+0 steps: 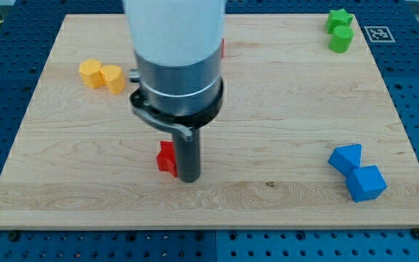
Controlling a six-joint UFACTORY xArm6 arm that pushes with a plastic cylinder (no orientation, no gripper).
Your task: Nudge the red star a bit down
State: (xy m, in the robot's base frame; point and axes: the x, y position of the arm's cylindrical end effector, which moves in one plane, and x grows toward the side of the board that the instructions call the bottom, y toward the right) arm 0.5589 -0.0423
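Note:
A red block [166,157], likely the red star, lies on the wooden board [268,145] left of centre; the rod hides its right part, so its shape is unclear. My tip [188,178] rests on the board right against the block's right side, slightly lower in the view. A second red block [223,48] peeks out behind the arm's white body near the view's top; most of it is hidden.
Two yellow blocks [100,75] sit side by side at the upper left. Two green blocks [340,29] sit at the top right corner. Two blue blocks [358,172] sit at the lower right. The arm's body [174,58] covers the board's upper middle.

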